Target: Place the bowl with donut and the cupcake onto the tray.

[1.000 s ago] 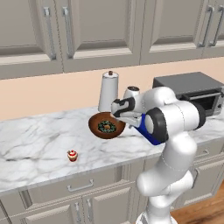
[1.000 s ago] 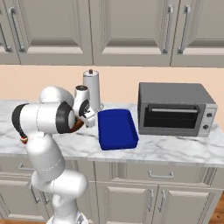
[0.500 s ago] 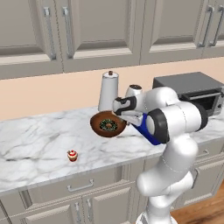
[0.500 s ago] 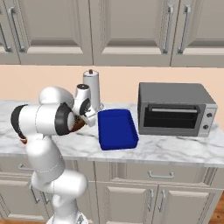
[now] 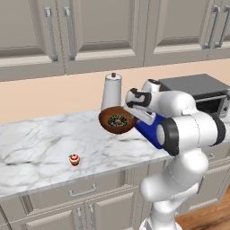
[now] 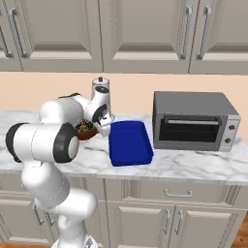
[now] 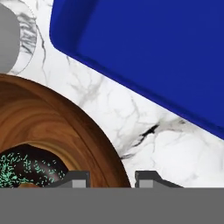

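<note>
A: What is the claw point(image 5: 130, 112) doing?

B: It is clamped on the rim of the bowl point(image 5: 117, 120), one finger inside the rim and one outside, as the hand view shows. The bowl hangs in the air above the marble table point(image 5: 40, 139), tipped toward the left base camera so its inside faces it.

A: And the donut point(image 5: 117, 121)?

B: It lies inside the bowl, dark icing and green sprinkles showing. In the hand view the donut point(image 7: 30, 168) sits low in the bowl point(image 7: 57, 127), close to the fingers.

A: Where is the tray point(image 6: 128, 143)?

B: Flat on the table just beside the claw point(image 6: 102, 127), between the bowl point(image 6: 85, 130) and the toaster oven point(image 6: 193, 121). From the hand camera, the tray point(image 7: 148, 52) lies beyond the bowl's rim with a strip of bare marble between them.

A: The cupcake point(image 5: 74, 159)?

B: It stands upright near the table's front edge, well apart from the bowl and the tray, toward the left end in the left base view.

A: Anything behind the bowl?

B: A paper towel roll point(image 5: 111, 91) stands upright near the table's back edge by the wall.
</note>
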